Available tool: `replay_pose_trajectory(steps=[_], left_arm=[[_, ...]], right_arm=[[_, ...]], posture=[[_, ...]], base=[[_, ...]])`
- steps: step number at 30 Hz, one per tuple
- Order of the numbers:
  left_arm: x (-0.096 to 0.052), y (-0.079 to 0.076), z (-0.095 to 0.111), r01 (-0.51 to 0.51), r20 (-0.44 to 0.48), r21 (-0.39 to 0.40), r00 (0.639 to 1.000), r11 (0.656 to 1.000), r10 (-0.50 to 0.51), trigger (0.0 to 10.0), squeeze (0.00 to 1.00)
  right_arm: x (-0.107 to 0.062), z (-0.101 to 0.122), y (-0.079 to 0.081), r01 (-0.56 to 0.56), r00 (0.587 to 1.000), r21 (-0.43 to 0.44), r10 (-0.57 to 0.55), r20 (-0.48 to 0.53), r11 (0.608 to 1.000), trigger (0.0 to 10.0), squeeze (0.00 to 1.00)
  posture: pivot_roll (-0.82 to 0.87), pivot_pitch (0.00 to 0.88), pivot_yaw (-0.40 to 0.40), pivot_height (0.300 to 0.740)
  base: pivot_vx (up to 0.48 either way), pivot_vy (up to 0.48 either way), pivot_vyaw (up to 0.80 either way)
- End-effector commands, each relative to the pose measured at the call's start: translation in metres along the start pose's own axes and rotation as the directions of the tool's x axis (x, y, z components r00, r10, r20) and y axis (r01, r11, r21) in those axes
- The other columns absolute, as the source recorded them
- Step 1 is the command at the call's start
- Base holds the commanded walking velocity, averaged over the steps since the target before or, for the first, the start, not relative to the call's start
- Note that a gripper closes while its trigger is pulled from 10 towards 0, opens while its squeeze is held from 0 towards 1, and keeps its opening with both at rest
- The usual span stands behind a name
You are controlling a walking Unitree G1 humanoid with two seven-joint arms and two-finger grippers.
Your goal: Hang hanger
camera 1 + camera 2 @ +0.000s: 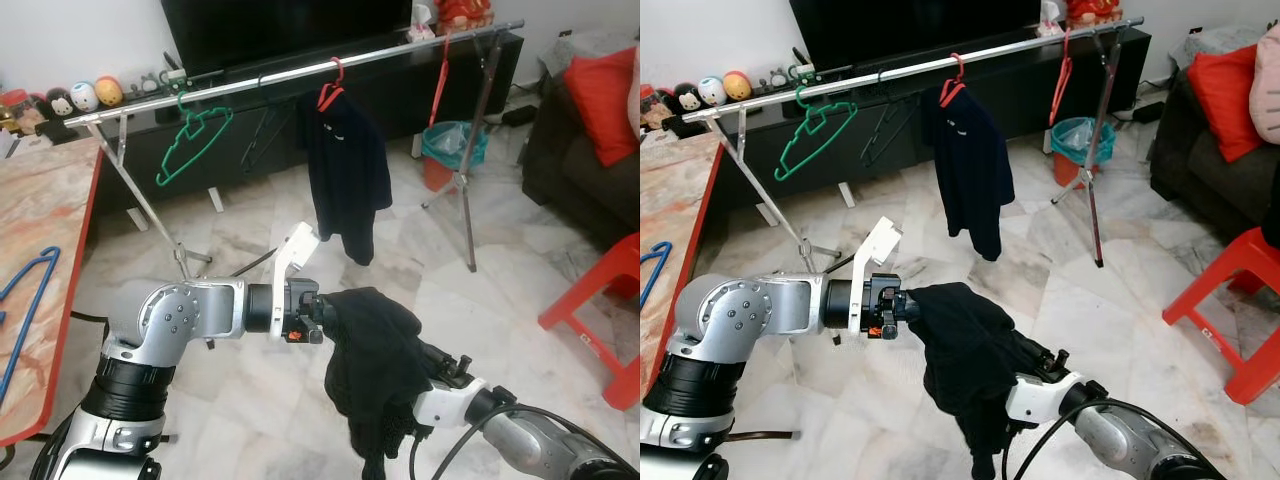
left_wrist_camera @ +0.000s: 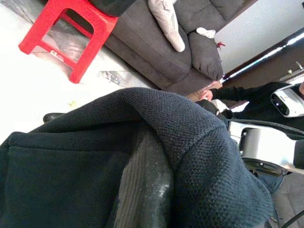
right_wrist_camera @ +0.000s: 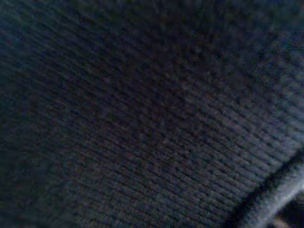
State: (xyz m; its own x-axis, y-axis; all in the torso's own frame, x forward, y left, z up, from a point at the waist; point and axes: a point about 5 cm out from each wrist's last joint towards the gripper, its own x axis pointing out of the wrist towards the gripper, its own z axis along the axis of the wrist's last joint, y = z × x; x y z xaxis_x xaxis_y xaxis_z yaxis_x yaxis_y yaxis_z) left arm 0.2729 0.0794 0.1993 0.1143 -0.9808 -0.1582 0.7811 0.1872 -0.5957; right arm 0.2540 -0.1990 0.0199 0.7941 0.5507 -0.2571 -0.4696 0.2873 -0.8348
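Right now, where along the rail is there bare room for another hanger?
Free stretch on the rail between the dark shirt on its red hanger and the empty red hanger. Crowded between the green hanger and the shirt, where a black hanger hangs.

The left arm is raised in front of the torso, its silver elbow joint bent so the forearm runs level across the body toward the right. The left gripper [image 1: 325, 312] at its end holds a black garment [image 1: 375, 365], which hangs from that point. The right arm comes up from the lower right, its silver forearm and white wrist angled up and inward toward the left gripper. The right gripper [image 1: 405, 395] is pushed into the same garment from below and behind, and the fabric drapes over it, covering its fingers.
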Motion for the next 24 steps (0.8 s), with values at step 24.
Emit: replay_pose_trajectory(steps=[24], left_arm=[[-0.005, 0.044, -0.028, -0.294, -0.035, 0.205, 0.951, 0.934, 0.307, 10.0, 0.00]], right_arm=[[0.001, 0.006, -0.006, 0.064, 0.998, 0.169, -0.067, 0.017, 0.984, 0.0, 0.00]], posture=[[0.04, 0.015, 0.115, 0.740]], base=[[0.000, 0.000, 0.00]])
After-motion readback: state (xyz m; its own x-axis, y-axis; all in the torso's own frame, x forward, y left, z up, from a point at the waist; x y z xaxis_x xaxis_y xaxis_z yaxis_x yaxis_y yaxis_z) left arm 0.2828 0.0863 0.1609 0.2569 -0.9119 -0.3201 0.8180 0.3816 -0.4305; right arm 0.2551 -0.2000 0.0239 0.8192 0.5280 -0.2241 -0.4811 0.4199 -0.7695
